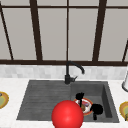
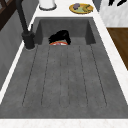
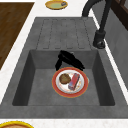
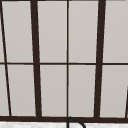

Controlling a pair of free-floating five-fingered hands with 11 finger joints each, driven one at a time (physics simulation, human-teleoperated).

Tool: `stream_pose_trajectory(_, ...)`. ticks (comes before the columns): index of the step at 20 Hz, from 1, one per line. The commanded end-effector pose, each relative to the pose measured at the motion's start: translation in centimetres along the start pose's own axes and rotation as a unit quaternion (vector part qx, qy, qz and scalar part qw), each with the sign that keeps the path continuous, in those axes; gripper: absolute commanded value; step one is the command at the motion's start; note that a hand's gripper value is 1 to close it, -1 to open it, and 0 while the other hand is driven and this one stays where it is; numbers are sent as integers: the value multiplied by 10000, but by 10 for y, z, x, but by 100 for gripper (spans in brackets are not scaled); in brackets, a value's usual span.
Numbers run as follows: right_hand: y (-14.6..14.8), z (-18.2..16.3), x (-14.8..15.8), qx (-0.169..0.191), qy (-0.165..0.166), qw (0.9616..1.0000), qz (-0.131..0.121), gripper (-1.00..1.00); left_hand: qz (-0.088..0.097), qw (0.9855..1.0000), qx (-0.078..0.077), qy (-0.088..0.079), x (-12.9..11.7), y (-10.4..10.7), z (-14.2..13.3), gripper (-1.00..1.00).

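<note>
Plate w/ food in sink basin, faucet behind, drainboard left.

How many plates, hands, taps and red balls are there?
Plates: 3, one in the sink, two more on the counter
Hands: 2, left hand, right hand
Taps: 1
Red balls: 1
Total: 7
</note>
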Motion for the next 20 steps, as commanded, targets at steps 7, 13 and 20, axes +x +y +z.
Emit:
stream_pose_trajectory(7, 0, 0, 0, 0, 0, 10000, 0, 0, 123, 9979, -183, -610, -21, -4, 22, -100)
stream_pose_trajectory(13, 0, 0, 0, 0, 0, 10000, 0, 0, 154, 9972, -265, -689, -27, -21, 24, -100)
stream_pose_trajectory(20, 0, 0, 0, 0, 0, 10000, 0, 0, 178, 9965, -286, -765, -34, -42, 28, -100)
